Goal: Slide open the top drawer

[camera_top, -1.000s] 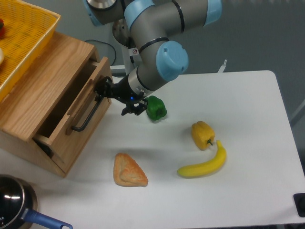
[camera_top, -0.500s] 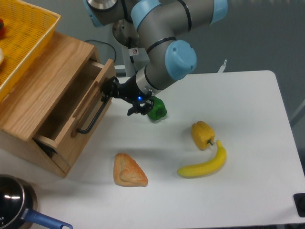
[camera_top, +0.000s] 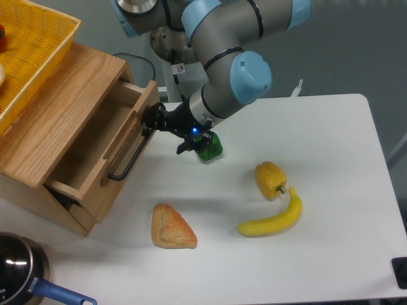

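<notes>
The top drawer (camera_top: 121,155) is light oak with a long black bar handle (camera_top: 132,160). It stands pulled partway out of the wooden cabinet (camera_top: 57,121), and its inside looks empty. My gripper (camera_top: 152,122) is open at the upper end of the bar handle, at the drawer's far corner. The arm reaches in from the upper right over the table.
A green pepper (camera_top: 210,147) lies just behind the gripper. A yellow pepper (camera_top: 269,180), a banana (camera_top: 272,220) and a bread piece (camera_top: 172,228) lie on the white table (camera_top: 331,159). A yellow basket (camera_top: 32,44) sits on the cabinet. A pot (camera_top: 19,270) stands at bottom left.
The gripper has moved right while open at the handle, and the drawer has slid further out of the cabinet.
</notes>
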